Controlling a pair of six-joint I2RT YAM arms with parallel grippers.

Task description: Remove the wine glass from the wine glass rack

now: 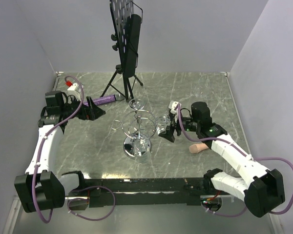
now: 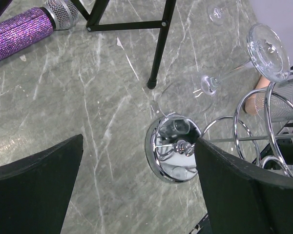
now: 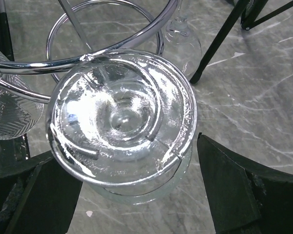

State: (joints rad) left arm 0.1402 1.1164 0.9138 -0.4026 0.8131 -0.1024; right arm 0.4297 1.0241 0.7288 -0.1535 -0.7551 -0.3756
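The chrome wine glass rack (image 1: pixel 136 127) stands mid-table on its round shiny base (image 2: pixel 172 157). Clear wine glasses hang upside down from its wire loops: one at the far side (image 1: pixel 136 104), one at the right (image 1: pixel 162 122), one at the near side (image 1: pixel 142 149). My right gripper (image 1: pixel 169 130) is open at the right-hand glass. In the right wrist view that glass's foot (image 3: pixel 122 114) hangs from a wire ring (image 3: pixel 112 53), with my fingers (image 3: pixel 234 195) on either side of its bowl, a gap showing. My left gripper (image 1: pixel 97 111) is open and empty, left of the rack.
A black music stand (image 1: pixel 127 39) on a tripod (image 2: pixel 158 44) stands behind the rack. A purple glitter microphone (image 1: pixel 105 100) lies at the back left and also shows in the left wrist view (image 2: pixel 19 34). A beige object (image 1: pixel 198 147) lies right of the rack. Walls close three sides.
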